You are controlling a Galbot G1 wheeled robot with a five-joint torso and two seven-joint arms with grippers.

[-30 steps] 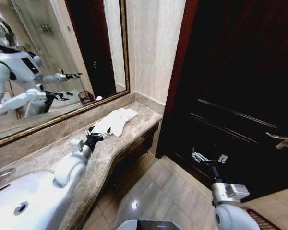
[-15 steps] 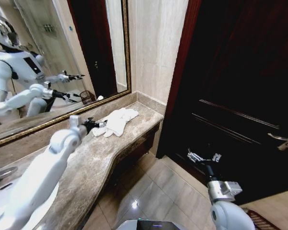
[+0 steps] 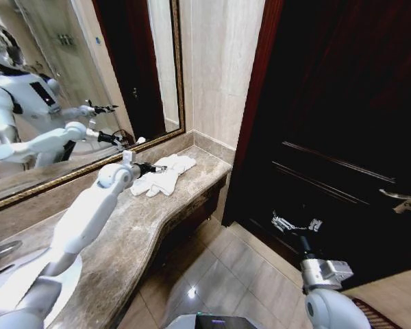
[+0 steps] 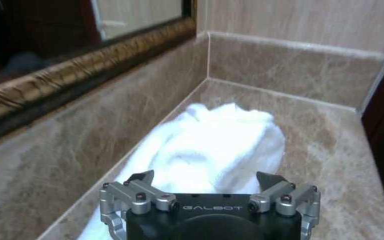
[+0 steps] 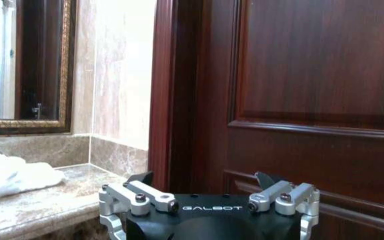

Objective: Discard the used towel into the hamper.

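The white towel (image 3: 163,175) lies crumpled on the marble surface (image 3: 133,236) just left of centre in the head view, its long axis running from lower left up toward the corner where the mirror (image 3: 75,82) meets the wall. The left hand (image 3: 149,168) sits at the towel's near end, directly in line with that axis; in the left wrist view the left hand (image 4: 209,186) has its fingers spread wide, with the towel (image 4: 212,145) straight ahead between and beyond them, nothing gripped yet.

The left arm is clearly the nearer one. The right hand (image 3: 296,223) hangs at lower right of the head view, well apart from the towel, in front of the dark wooden door (image 3: 342,123), its fingers also spread wide and empty.

Nothing stands between the left hand and the towel. The backsplash and mirror frame run close along the towel's far side, so a reach probably has little room there. The hamper appears as a reflection in the mirror (image 3: 123,140).
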